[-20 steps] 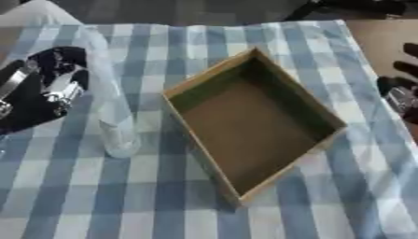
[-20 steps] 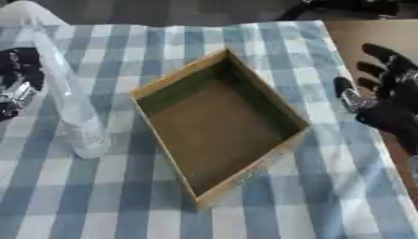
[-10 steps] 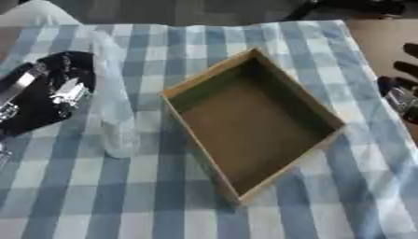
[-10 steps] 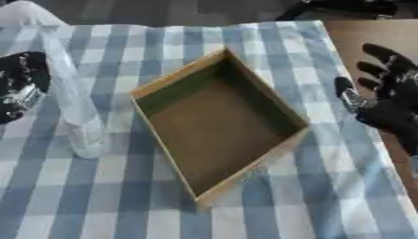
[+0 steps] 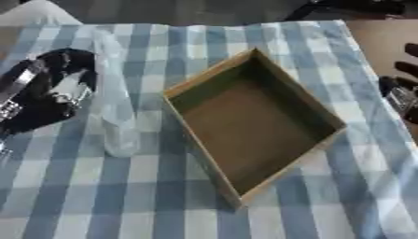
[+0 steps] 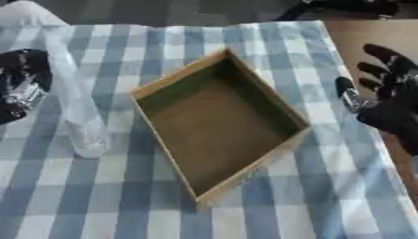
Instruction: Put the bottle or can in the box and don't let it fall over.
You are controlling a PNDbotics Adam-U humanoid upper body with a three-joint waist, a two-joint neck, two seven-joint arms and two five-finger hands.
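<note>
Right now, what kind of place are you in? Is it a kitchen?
Probably not a kitchen; more likely a practice table indoors. A blue-and-white checked cloth covers it, with only an empty brown cardboard box and a clear plastic bottle standing upright beside it.

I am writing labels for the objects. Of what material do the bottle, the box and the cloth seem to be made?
The bottle looks like clear plastic, since the checks show through it, though glass is possible. The box looks like matte brown cardboard or thin wood, with pale cut edges. The cloth looks like woven fabric in blue and white checks, slightly creased.
</note>
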